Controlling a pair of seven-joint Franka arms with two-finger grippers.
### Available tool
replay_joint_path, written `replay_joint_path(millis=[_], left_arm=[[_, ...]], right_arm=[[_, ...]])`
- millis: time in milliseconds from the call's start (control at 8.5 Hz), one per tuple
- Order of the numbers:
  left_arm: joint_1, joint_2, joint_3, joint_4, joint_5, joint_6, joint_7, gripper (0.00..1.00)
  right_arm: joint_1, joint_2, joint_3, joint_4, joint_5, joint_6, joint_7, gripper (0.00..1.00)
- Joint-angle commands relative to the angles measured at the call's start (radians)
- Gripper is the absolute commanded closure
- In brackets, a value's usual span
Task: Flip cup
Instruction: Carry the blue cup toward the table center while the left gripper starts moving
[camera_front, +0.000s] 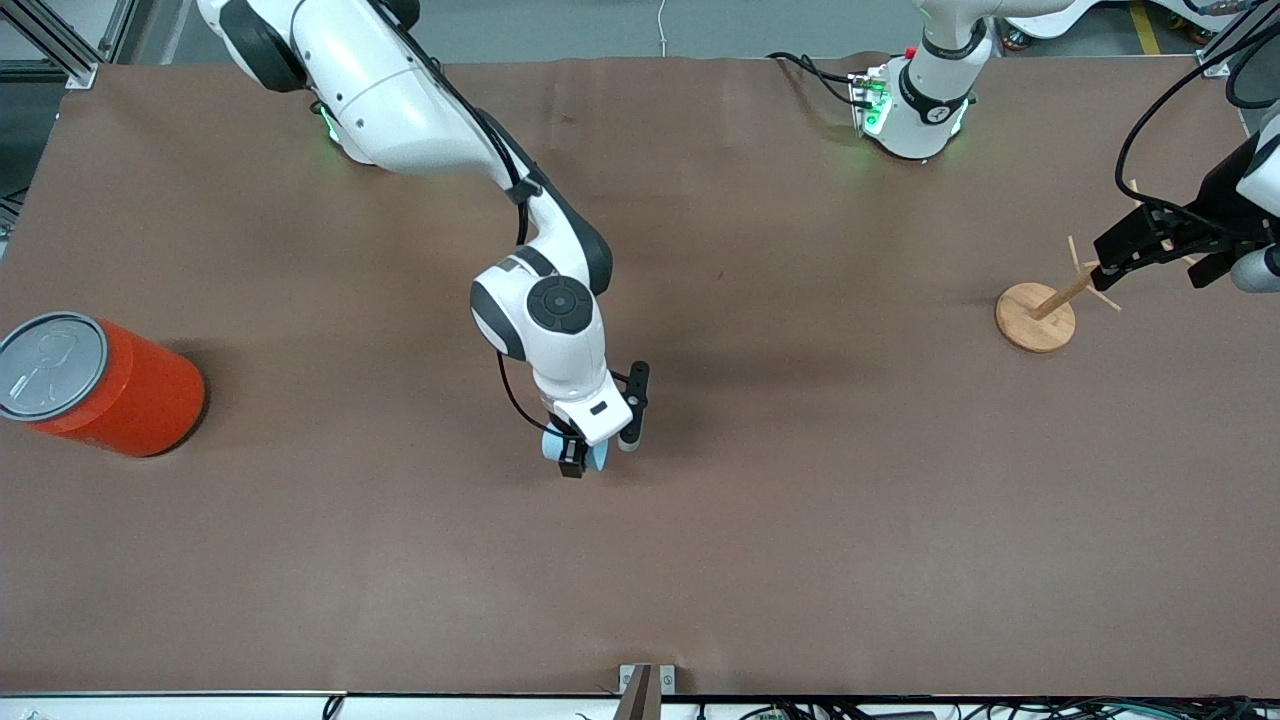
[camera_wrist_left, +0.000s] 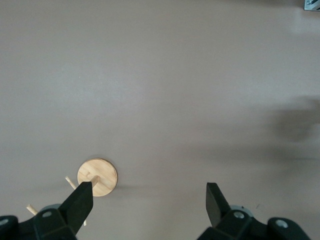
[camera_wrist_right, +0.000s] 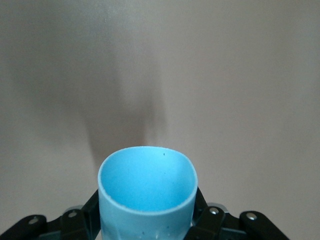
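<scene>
I see a robotics lab: a brown-covered table (camera_front: 800, 500), aluminium framing (camera_front: 60, 45) at upper left, loose cables (camera_front: 1000, 708) along the bottom edge.

No readable text, labels, brands or numbers found | checked orange canister (camera_front: 120, 395) and its grey lid: faint embossed marks only, not legible | checked arm housings and cup (camera_wrist_right: 146, 192): plain, unmarked
</scene>
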Motion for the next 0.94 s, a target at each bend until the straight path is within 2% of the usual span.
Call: replay_joint_path(millis=[0, 118, 588, 706, 824], left_arm=[[0.001, 0.032, -0.007, 0.004, 0.002, -0.009, 0.011, 0.00], [-0.002, 0.050, -0.007, -0.002, 0.000, -0.007, 0.005, 0.00], [-0.017, 0.130, -0.013, 0.002, -0.026, 0.028, 0.011, 0.00], [-0.016, 0.153, -0.020, 0.002, -0.052, 0.066, 0.011, 0.00], [-0.015, 0.176, -0.022, 0.004, -0.100, 0.097, 0.013, 0.00]], right_arm=[[0.008, 0.052, 0.026, 0.052, -0.004, 0.041, -0.033, 0.65], [0.015, 0.075, 0.055, 0.053, -0.007, 0.068, -0.029, 0.65], [0.032, 0.092, 0.056, 0.044, -0.011, 0.091, -0.036, 0.65], [0.023, 0.092, 0.056, 0.035, -0.010, 0.095, -0.035, 0.61], [0.022, 0.092, 0.056, 0.032, -0.007, 0.095, -0.029, 0.45]])
